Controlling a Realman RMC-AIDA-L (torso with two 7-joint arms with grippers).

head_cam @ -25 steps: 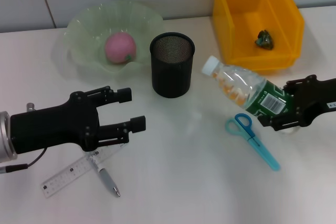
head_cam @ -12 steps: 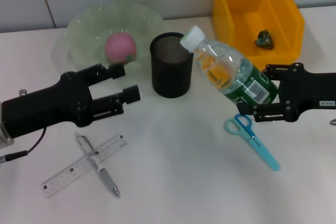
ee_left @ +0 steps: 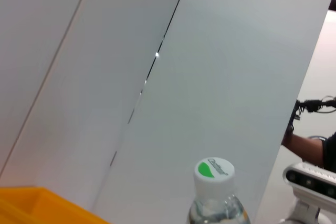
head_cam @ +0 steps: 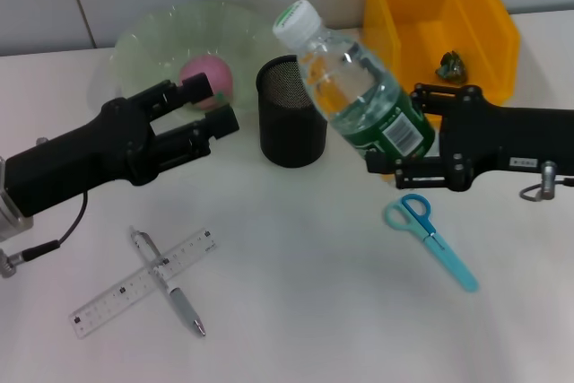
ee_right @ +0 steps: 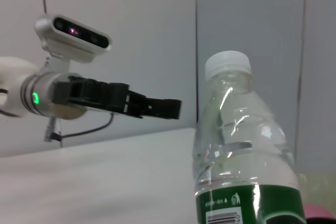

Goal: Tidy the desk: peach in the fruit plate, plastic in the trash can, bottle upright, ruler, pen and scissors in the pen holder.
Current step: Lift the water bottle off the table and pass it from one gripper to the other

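Right gripper [head_cam: 408,136], fingers clamped on the green-labelled lower body of the one bottle [head_cam: 354,82]. The bottle is held clear of the surface [head_cam: 314,293], tilted, its white cap [head_cam: 297,17] uppermost and leaning toward the robot's left, in front of the rim of the pen holder [head_cam: 289,112]; the same cap appears in the left wrist view [ee_left: 213,172] and the bottle in the right wrist view [ee_right: 242,145].

Left gripper [head_cam: 211,107], fingers spread apart and holding nothing, raised in front of the fruit plate [head_cam: 152,42], near the pen holder's left side.

Counted items: one black mesh pen holder, upright, between the fruit plate and the yellow trash can [head_cam: 430,20]. One pale green fruit plate containing one pink peach [head_cam: 202,73], partly hidden by the left gripper. One trash can holding one small dark crumpled piece of plastic [head_cam: 451,66]. One pair of blue scissors [head_cam: 430,238], flat on the surface just below the right gripper. One clear ruler [head_cam: 143,282] and one pen [head_cam: 168,282], crossed over each other on the surface, below the left arm and well apart from the pen holder.
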